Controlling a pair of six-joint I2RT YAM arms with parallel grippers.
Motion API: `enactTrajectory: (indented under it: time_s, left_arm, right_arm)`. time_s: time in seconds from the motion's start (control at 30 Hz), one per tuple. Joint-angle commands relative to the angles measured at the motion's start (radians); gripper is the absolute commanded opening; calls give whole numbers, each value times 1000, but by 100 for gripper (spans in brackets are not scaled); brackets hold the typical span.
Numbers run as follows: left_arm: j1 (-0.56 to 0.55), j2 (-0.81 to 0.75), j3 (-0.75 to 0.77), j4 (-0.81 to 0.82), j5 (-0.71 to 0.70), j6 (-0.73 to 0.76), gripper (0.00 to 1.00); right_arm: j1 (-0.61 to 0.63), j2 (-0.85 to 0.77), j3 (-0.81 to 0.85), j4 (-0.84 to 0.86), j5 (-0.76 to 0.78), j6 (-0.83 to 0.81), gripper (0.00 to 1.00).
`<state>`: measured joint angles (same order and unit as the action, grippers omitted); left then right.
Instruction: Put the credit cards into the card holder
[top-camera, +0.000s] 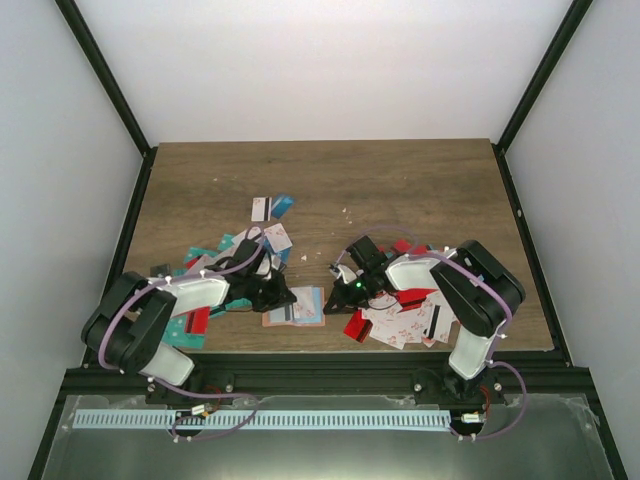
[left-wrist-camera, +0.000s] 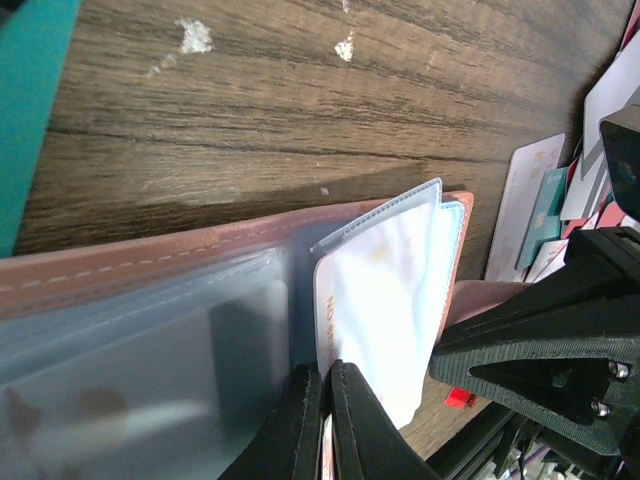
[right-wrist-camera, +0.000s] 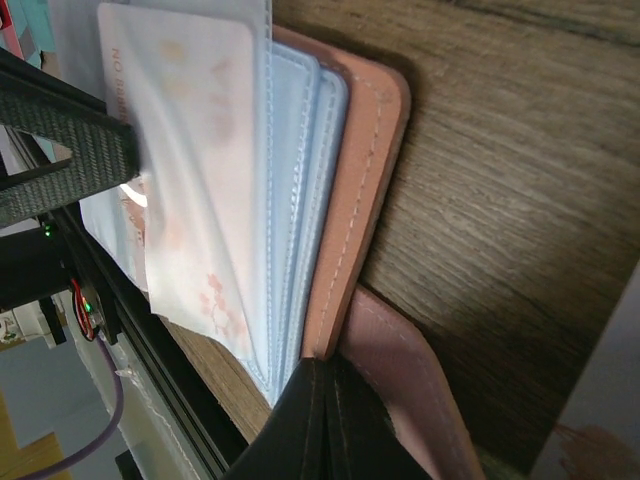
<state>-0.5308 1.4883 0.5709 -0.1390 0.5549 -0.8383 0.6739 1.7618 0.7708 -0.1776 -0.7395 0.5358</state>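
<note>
The salmon-pink card holder lies open near the table's front edge, between both grippers. My left gripper is shut on the edge of a white credit card with orange lettering, which sits partly inside a clear sleeve of the card holder. My right gripper is shut on the corner of the card holder's pink cover, lifting its flap and clear sleeves off the wood. The same white card shows inside the outermost sleeve. Both grippers, left and right, meet at the holder.
Loose credit cards, teal, white and red, lie scattered behind the left arm and under the right arm. A teal card lies close on the left. The black table rail runs just in front of the holder.
</note>
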Motion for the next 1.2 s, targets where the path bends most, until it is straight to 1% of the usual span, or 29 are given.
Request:
enactTrajectory:
  time_s: [0.0, 0.23, 0.33, 0.4, 0.53, 0.6, 0.8, 0.87, 0.93, 0.97, 1.0, 1.03, 1.17]
  left_arm:
    - [-18, 43, -26, 69, -25, -35, 4]
    - [-61, 89, 17, 101, -11, -39, 4]
    - [-66, 91, 21, 95, -14, -40, 4]
    - [-66, 82, 26, 72, -23, -35, 6]
    - [-66, 57, 50, -5, -44, 1, 15]
    - [-66, 43, 71, -60, -56, 28, 21]
    - [-66, 0, 144, -225, -94, 109, 34]
    - [-66, -1, 172, -286, -104, 128, 46]
    - [-66, 2, 194, -332, -103, 136, 54]
    - [-66, 1, 204, -346, -104, 156, 54]
    - [-66, -3, 210, -355, -103, 166, 53]
    - [-66, -7, 216, -358, -102, 175, 48]
    - [-66, 4, 220, -337, -70, 203, 25]
  right_arm:
    - [17, 27, -28, -68, 92, 5, 1]
    - [16, 18, -35, -72, 94, 4, 1]
    - [16, 11, -39, -78, 100, 3, 1]
    - [17, 6, -40, -81, 102, 1, 1]
    - [17, -2, -38, -93, 108, -6, 1]
    - [17, -8, -30, -101, 113, -10, 1]
    - [16, -28, -8, -122, 127, -18, 3]
    - [17, -36, 0, -127, 133, -19, 4]
    - [17, -42, 9, -136, 137, -22, 6]
    - [18, -46, 14, -142, 138, -23, 7]
    - [17, -51, 19, -144, 136, -23, 8]
    - [17, -56, 23, -145, 132, -23, 9]
    - [17, -87, 41, -139, 105, -21, 16]
